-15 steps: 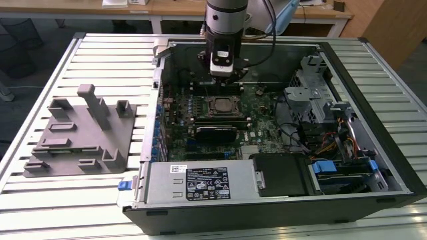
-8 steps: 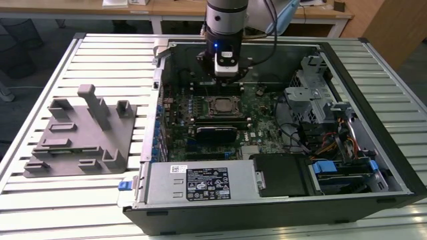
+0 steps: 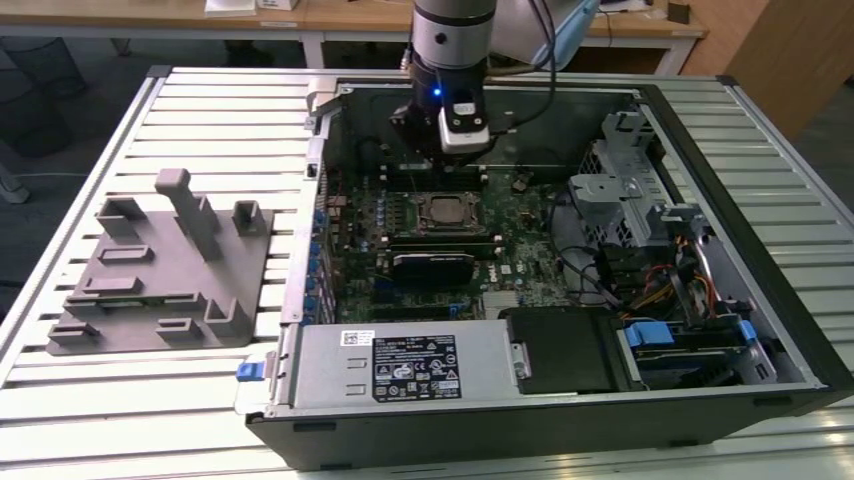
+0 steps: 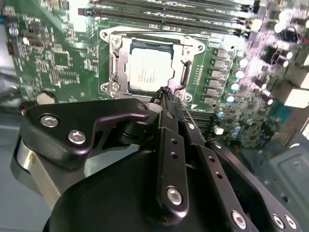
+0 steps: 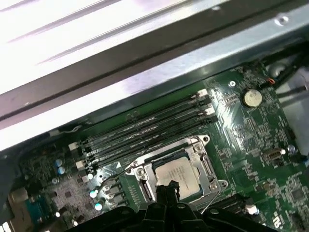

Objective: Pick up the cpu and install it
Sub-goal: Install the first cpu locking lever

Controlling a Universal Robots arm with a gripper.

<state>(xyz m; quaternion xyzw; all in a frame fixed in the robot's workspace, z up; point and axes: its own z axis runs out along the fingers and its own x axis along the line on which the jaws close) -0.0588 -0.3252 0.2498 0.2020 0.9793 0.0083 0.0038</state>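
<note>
Slatted pale metal table (image 3: 134, 400) carries an open black computer case (image 3: 767, 290), where the small square silvery-topped cpu (image 4: 149, 72) lies flat in the metal socket frame (image 4: 112, 67), face up, no side longer, and the black gripper (image 4: 163, 92) hangs above it, fingertips pressed together, empty.
</note>
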